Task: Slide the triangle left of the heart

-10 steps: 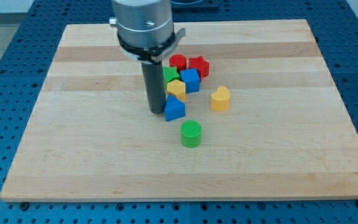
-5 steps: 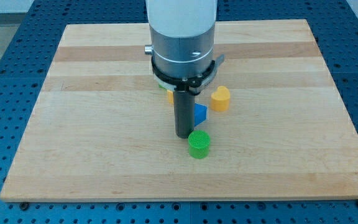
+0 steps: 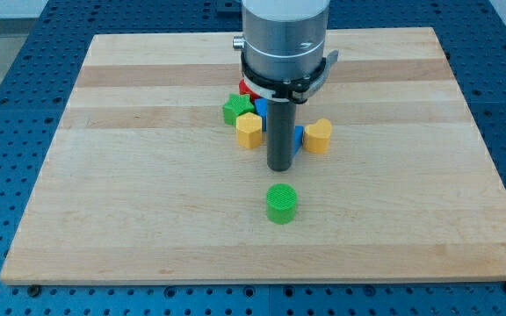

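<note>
Blue plastic triangle block (image 3: 299, 139), mostly hidden behind my tip (image 3: 278, 168), touches the yellow plastic heart block (image 3: 318, 136) on its left: task apparently nearly complete; no fingers fitted.

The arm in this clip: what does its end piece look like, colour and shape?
A wide, pale grey metallic cylinder enters from the view's top, ringed at its base by a black collar with small side tabs. Below hangs a straight dark grey rod, ending at my tip. No cables, markings or fingers show.

Blue triangle (image 3: 299, 139) mostly hidden behind rod, touching left side of yellow heart (image 3: 318, 136)
</note>
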Controlling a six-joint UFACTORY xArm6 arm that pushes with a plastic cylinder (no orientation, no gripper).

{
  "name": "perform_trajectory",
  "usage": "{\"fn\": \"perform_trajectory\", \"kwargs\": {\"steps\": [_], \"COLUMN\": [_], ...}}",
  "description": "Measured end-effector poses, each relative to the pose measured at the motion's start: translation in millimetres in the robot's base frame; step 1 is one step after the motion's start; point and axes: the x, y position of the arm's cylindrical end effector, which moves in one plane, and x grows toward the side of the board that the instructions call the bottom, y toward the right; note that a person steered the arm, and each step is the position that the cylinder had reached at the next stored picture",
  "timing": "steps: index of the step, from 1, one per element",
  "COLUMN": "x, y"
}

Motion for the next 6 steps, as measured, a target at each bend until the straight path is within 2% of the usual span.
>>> {"fn": "perform_trajectory", "kwargs": {"steps": [2, 6], "x": [-12, -10], "y": [19, 17]}}
